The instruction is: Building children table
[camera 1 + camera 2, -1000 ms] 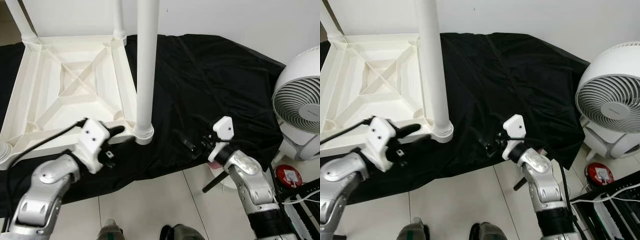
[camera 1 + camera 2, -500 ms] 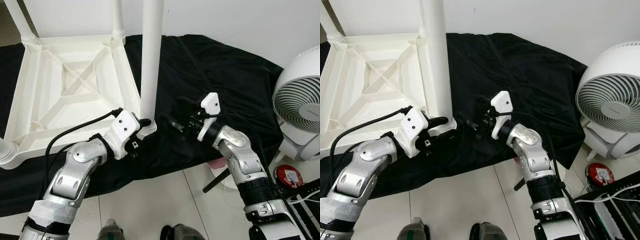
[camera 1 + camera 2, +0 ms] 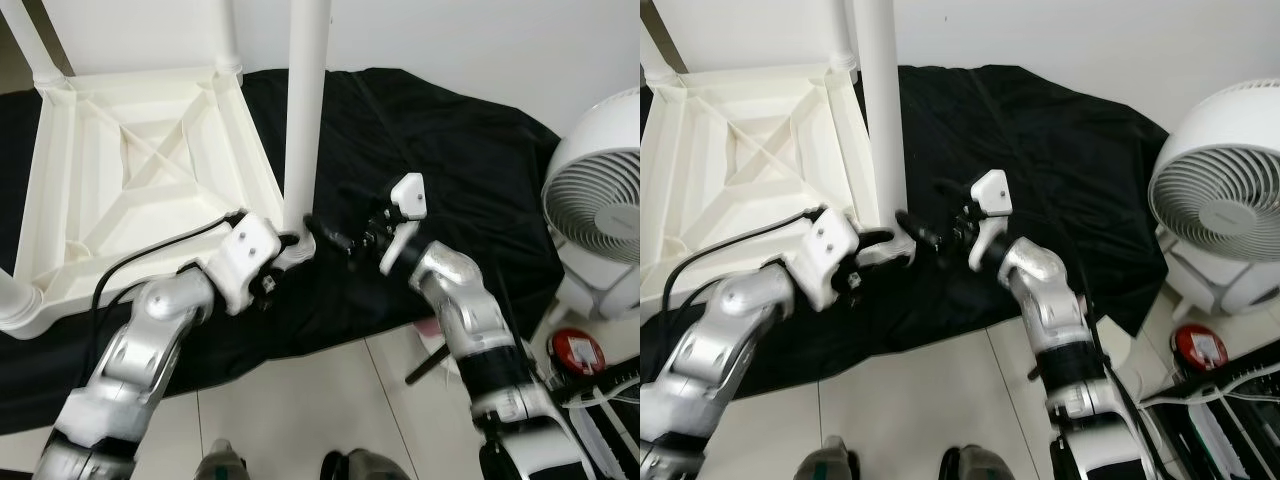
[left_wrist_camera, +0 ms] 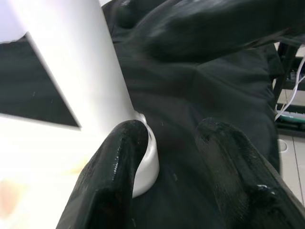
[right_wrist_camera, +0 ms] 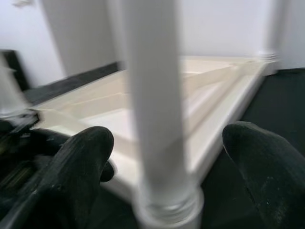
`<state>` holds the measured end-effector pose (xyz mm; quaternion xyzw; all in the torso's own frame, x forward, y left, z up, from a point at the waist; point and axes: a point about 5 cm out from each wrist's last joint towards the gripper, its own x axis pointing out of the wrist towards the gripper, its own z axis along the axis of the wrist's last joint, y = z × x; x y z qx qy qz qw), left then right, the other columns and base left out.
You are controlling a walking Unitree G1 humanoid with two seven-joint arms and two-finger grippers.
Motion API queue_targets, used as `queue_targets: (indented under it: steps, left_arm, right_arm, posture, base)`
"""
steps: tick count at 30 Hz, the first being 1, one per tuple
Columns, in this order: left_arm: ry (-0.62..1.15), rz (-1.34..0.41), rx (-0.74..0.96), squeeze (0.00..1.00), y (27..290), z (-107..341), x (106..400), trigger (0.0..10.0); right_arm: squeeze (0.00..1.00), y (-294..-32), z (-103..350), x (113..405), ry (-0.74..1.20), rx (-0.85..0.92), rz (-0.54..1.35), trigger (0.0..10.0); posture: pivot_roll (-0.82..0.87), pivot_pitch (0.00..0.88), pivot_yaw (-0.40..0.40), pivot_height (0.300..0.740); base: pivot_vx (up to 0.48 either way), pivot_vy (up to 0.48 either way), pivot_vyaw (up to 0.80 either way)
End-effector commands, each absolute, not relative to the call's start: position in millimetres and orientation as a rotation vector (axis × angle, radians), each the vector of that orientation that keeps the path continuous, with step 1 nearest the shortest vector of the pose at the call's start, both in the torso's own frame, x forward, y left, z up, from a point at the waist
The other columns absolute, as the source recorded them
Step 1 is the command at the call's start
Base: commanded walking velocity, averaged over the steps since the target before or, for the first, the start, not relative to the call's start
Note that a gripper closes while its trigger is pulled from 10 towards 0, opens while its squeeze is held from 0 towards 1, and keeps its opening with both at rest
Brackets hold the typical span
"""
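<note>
Both the left gripper [image 3: 296, 243] and right gripper [image 3: 322, 232] are hovering close together beside the table leg [image 3: 303, 120] base.

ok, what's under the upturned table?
A black cloth lies under the table and spreads right toward the fan. Whatever is beneath the cloth is covered; tiled floor shows at its near edge.

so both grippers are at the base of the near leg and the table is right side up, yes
No, not right side up. The table lies upside down, ribbed underside up, in the left eye view. The left gripper and right gripper are indeed at the base of the near leg.
</note>
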<state>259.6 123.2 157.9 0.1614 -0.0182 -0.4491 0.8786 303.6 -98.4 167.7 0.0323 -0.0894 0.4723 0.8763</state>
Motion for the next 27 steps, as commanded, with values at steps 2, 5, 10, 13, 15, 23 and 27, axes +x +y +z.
queue_targets:
  steps: [2, 5, 10, 13, 15, 23, 27]
  left_arm:
    - [-0.003, -1.052, 0.311, 0.00, 121, 155, 241, 10.0]
    - [0.064, -1.107, 0.319, 0.00, 127, 148, 231, 10.0]
    - [0.156, -1.145, 0.365, 0.00, 136, 137, 224, 10.0]
    - [0.182, -1.148, 0.376, 0.00, 138, 134, 222, 10.0]
    - [0.212, -1.145, 0.389, 0.00, 141, 130, 220, 10.0]
    - [0.255, -1.089, 0.410, 0.00, 141, 120, 214, 10.0]
    - [0.232, -1.037, 0.415, 0.00, 142, 121, 218, 10.0]
  right_arm:
    - [0.00, -99, 166, 290, -0.169, 0.119, 1.067, 10.0]
    - [0.00, -100, 165, 292, -0.189, 0.130, 1.010, 10.0]
    - [0.00, -90, 164, 302, -0.218, 0.158, 0.919, 10.0]
    - [0.00, -84, 166, 306, -0.236, 0.180, 0.896, 10.0]
    - [0.00, -74, 170, 312, -0.254, 0.212, 0.870, 10.0]
    - [0.00, -25, 187, 316, -0.248, 0.423, 1.046, 10.0]
    - [0.00, -21, 187, 314, -0.249, 0.411, 1.063, 10.0]
  posture:
    - [0.08, 0.074, -0.050, 0.740]
    - [0.08, 0.078, -0.050, 0.740]
    - [0.08, 0.076, -0.045, 0.740]
    - [0.08, 0.074, -0.042, 0.740]
    - [0.09, 0.073, -0.043, 0.740]
    - [0.12, 0.066, -0.053, 0.740]
    - [0.13, 0.062, -0.061, 0.740]
  base:
    - [0.000, 0.000, 0.00]
    - [0.000, 0.000, 0.00]
    - [0.000, 0.000, 0.00]
    - [0.000, 0.000, 0.00]
    - [0.000, 0.000, 0.00]
    - [0.000, 0.000, 0.00]
    - [0.000, 0.000, 0.00]
